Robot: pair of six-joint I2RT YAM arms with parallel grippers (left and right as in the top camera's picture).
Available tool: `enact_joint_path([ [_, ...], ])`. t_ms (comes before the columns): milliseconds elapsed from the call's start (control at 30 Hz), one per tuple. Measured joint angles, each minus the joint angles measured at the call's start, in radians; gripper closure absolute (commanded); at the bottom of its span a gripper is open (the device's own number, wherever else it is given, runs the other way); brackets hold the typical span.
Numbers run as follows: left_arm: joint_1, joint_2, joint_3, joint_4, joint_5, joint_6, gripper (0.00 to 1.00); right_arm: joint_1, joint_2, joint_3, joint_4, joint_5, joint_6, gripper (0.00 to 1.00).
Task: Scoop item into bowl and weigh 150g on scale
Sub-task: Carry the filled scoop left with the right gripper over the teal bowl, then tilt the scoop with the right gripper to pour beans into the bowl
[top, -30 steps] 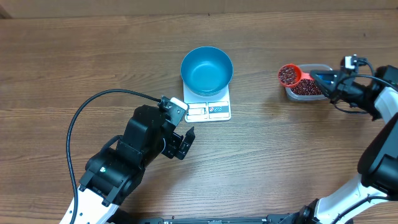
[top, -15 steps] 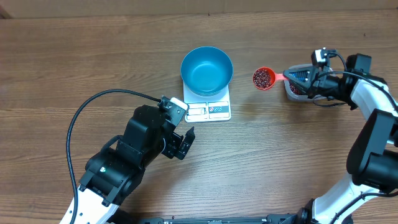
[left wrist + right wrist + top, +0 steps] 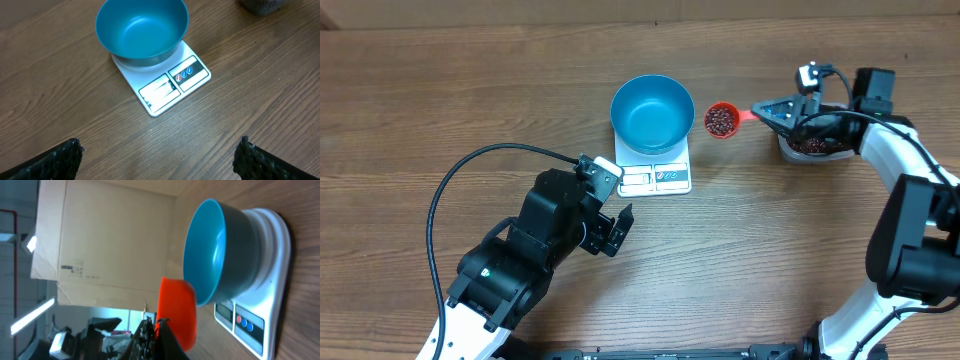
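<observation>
The blue bowl [image 3: 653,113] stands on the white scale [image 3: 660,177] at the table's middle, and its inside looks bare. My right gripper [image 3: 767,111] is shut on the handle of an orange-red scoop [image 3: 721,119] heaped with dark red beans, level, just right of the bowl's rim. In the right wrist view the scoop [image 3: 177,312] hangs beside the bowl [image 3: 215,255] and the scale [image 3: 267,300]. My left gripper [image 3: 617,232] stands open below the scale. Its view shows the bowl [image 3: 142,27] and the scale [image 3: 170,82] ahead, with nothing between its fingertips [image 3: 65,159].
A clear tub [image 3: 812,148] holding more beans sits at the right, partly under my right arm. A black cable [image 3: 470,165] loops over the table on the left. Cardboard [image 3: 100,240] stands beyond the table's far edge.
My right gripper has carried the loaded scoop leftward from over the tub to just beside the bowl's right rim. The left arm has not moved.
</observation>
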Motion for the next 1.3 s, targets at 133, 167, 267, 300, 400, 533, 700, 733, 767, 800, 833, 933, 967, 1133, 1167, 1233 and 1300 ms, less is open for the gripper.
enact_joint_path([
  [133,0.000,0.000,0.000,0.000,0.000,0.000,0.01,0.047,0.000,-0.001,0.155,0.026,0.132,0.96],
  [167,0.000,0.000,0.000,0.000,0.000,0.000,0.00,0.057,0.000,-0.001,0.189,0.031,0.164,0.96],
  [267,0.000,0.000,0.000,0.000,0.000,0.000,0.00,0.090,0.000,-0.001,0.280,0.048,0.253,0.96],
  [300,0.000,0.000,0.000,0.000,0.000,0.000,0.00,0.099,0.000,-0.001,0.300,0.054,0.274,0.96],
  [400,0.000,0.000,0.000,0.000,0.000,0.000,0.00,0.130,0.000,-0.001,0.354,0.075,0.324,0.96],
  [533,0.000,0.000,0.000,0.000,0.000,0.000,0.00,0.168,0.000,-0.001,0.407,0.103,0.356,0.96],
  [700,0.000,0.000,0.000,0.000,0.000,0.000,0.00,0.208,0.000,-0.001,0.461,0.154,0.371,0.96],
  [733,0.000,0.000,0.000,0.000,0.000,0.000,0.01,0.215,0.000,-0.001,0.473,0.167,0.372,0.96],
  [767,0.000,0.000,0.000,0.000,0.000,0.000,0.00,0.221,0.000,-0.001,0.484,0.179,0.370,0.96],
  [800,0.000,0.000,0.000,0.000,0.000,0.000,0.00,0.227,0.000,-0.001,0.495,0.193,0.364,0.96],
  [833,0.000,0.000,0.000,0.000,0.000,0.000,0.00,0.233,0.000,-0.001,0.507,0.206,0.352,0.96],
  [933,0.000,0.000,0.000,0.000,0.000,0.000,0.00,0.247,0.000,-0.001,0.528,0.234,0.311,0.96],
  [967,0.000,0.000,0.000,0.000,0.000,0.000,0.01,0.249,0.000,-0.001,0.534,0.243,0.296,0.96],
  [1133,0.000,0.000,0.000,0.000,0.000,0.000,0.00,0.262,0.000,-0.001,0.557,0.265,0.183,0.96],
  [1167,0.000,0.000,0.000,0.000,0.000,0.000,0.00,0.264,0.000,-0.001,0.557,0.267,0.167,0.96],
  [1233,0.000,0.000,0.000,0.000,0.000,0.000,0.01,0.269,0.000,-0.001,0.557,0.272,0.115,0.96],
  [1300,0.000,0.000,0.000,0.000,0.000,0.000,0.00,0.275,0.000,-0.001,0.557,0.273,0.062,0.96],
])
